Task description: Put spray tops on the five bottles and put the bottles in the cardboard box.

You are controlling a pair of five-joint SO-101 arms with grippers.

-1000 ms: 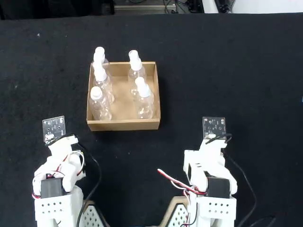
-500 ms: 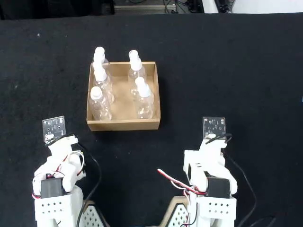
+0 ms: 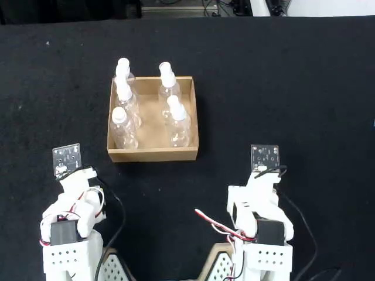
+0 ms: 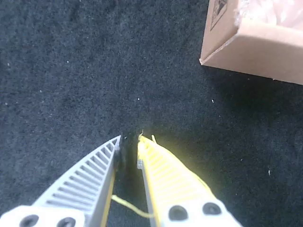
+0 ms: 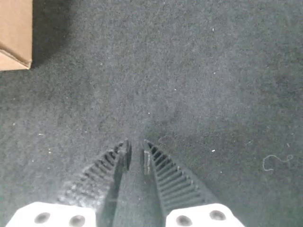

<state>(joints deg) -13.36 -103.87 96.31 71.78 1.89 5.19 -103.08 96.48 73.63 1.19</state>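
The cardboard box (image 3: 153, 154) stands on the black table, ahead of the arms and left of centre. Several clear bottles with white tops stand upright inside it, such as one bottle (image 3: 123, 127) at the near left and another bottle (image 3: 177, 121) at the near right. A corner of the box (image 4: 251, 52) shows in the left wrist view, and an edge of the box (image 5: 15, 33) in the right wrist view. My left gripper (image 4: 129, 139) is shut and holds nothing, folded back near the table's front edge. My right gripper (image 5: 135, 143) is shut too, also pulled back.
Both arm bases, the left arm (image 3: 69, 234) and the right arm (image 3: 261, 222), sit at the table's front edge. Black cloth (image 3: 281, 88) covers the table around the box. Cables and equipment lie beyond the far edge.
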